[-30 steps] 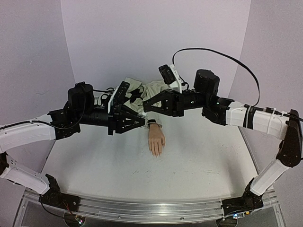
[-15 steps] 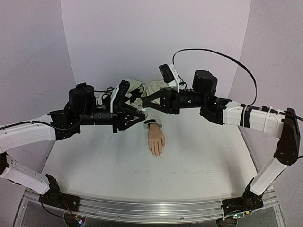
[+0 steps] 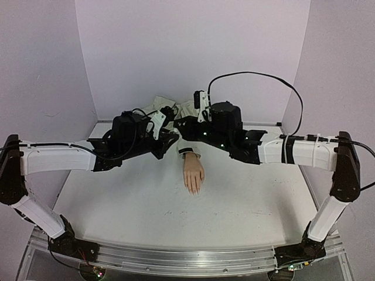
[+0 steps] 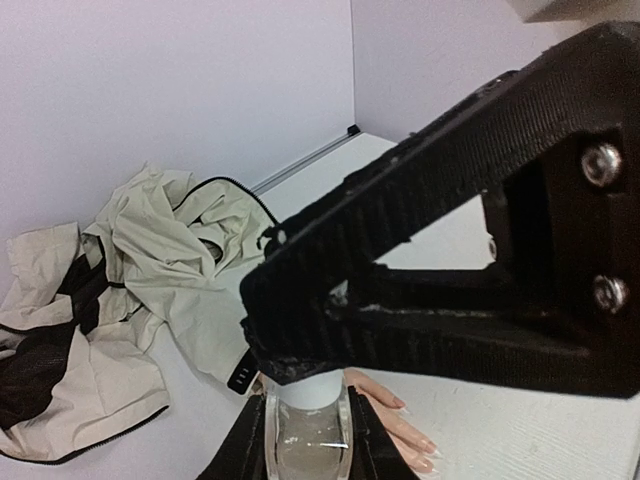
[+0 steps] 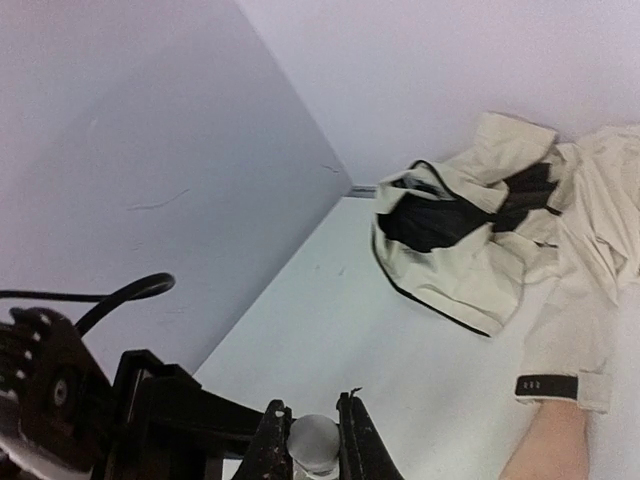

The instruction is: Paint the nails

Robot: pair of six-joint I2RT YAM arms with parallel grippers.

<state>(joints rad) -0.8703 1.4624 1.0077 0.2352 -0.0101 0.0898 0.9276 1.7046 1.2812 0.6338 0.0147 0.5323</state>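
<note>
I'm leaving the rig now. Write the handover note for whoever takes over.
Left gripper: shut on the bottle, just behind the hand.
Right gripper: shut on its cap, apparently still on.
Hand lies palm down on the table, nails looking bare.
Done: bottle held, cap gripped.
Left: uncap, paint the nails.

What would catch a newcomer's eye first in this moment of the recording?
Both grippers meet nose to nose at the far middle of the table: the left gripper is shut on a small clear bottle, the right gripper on its white cap. Just nearer lies the pale mannequin hand, nails up, its crumpled cream jacket heaped by the back wall.
</note>
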